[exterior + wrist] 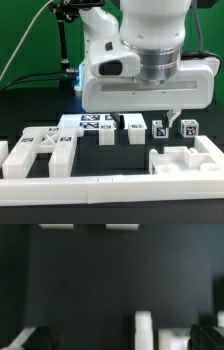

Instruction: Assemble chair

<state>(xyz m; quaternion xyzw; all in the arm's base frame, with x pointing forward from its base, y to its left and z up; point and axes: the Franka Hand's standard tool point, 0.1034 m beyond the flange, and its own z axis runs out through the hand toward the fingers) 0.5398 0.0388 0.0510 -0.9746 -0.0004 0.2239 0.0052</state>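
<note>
on the black table [20, 126], blocky white tagged chair parts [40, 152]; fingers [172, 118] hang spread apart above.

Black tabletop [25, 115], green backdrop, black upright post [62, 55] behind

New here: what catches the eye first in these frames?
The arm's bulky white gripper fills the upper middle of the exterior view, its tip hanging over the tagged pieces toward the exterior view's right. Below it, blocky white chair parts with black-and-white tags sit in a row on the dark table. The marker board lies among them and a low white rim wall runs in front.
</note>
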